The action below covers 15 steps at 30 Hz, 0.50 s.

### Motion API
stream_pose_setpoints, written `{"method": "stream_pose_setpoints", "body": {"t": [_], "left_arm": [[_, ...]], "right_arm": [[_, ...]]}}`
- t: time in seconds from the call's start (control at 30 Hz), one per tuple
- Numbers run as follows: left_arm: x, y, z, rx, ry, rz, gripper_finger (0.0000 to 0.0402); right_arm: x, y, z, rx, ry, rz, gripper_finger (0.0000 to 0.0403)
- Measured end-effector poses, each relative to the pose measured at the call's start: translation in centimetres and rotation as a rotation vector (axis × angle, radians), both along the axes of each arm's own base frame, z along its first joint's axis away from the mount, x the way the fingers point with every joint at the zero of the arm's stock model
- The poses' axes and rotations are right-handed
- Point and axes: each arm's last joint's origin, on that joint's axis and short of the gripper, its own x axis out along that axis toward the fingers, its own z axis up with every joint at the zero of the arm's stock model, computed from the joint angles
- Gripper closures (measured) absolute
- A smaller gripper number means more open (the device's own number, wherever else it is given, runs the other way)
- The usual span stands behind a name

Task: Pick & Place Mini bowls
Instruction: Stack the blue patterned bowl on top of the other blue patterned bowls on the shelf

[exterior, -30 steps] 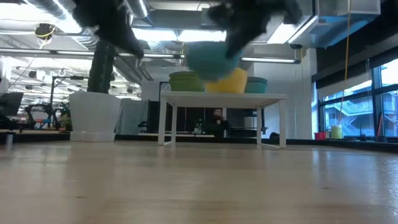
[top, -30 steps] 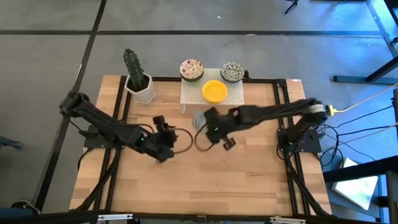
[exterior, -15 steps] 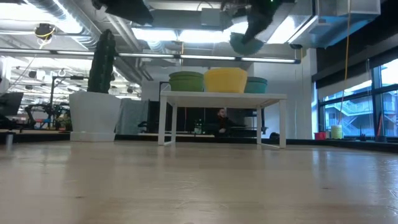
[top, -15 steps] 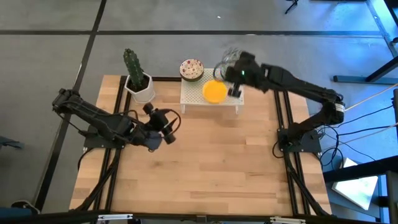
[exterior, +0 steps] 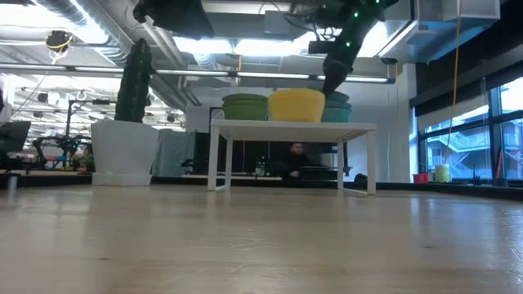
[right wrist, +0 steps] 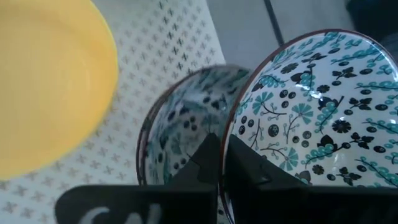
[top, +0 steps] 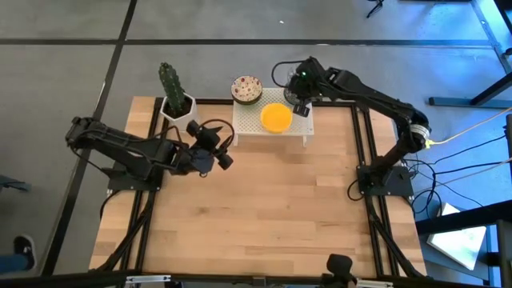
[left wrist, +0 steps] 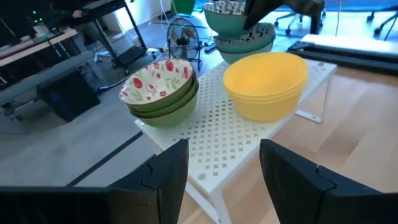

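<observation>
Three lots of mini bowls stand on the white perforated stand (top: 248, 122) at the table's far edge: red-speckled ones (left wrist: 160, 87), yellow ones (left wrist: 266, 84) and a green-patterned one (left wrist: 252, 38). My right gripper (top: 298, 100) hovers over the stand's far right corner, shut on another green-patterned bowl (right wrist: 311, 106) that sits tilted over the patterned one on the stand (right wrist: 177, 127). I cannot tell whether the two bowls touch. My left gripper (left wrist: 224, 180) is open and in the air near the stand's left end, holding nothing. My right gripper pinches the patterned bowl's rim (right wrist: 231, 134), one finger (right wrist: 249, 167) inside the bowl and the other (right wrist: 207, 155) outside. The fingers come from above, slanting down. The bowl is tilted, hanging over the patterned bowl on the stand.
A cactus in a white pot (top: 180, 112) stands at the far left, beside the stand. The wooden tabletop (top: 264, 208) stretches out nearer than the stand. A dark frame runs round the table. In the low view a person (exterior: 296, 155) shows in the room behind.
My right gripper has carried the patterned bowl from the middle of the table up and toward the far edge, then lowered it over the bowl at the stand's far right corner. My left gripper has moved toward the far edge, nearer the stand.
</observation>
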Motion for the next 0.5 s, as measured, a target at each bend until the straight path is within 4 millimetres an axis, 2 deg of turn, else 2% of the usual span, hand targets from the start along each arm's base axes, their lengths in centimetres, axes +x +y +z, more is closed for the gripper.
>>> {"method": "stream_pose_setpoints", "body": {"t": [0.17,0.5], "left_arm": [[0.1,0.6,-0.3,0.005,0.038,0.001,0.0210],[0.1,2.1,-0.9,0.028,0.088,0.044,0.0210]], "right_arm": [[-0.2,-0.5,-0.7,0.071,0.016,0.032,0.0367],[-1.0,0.6,0.0,0.152,-0.019,0.117,0.0352]]}}
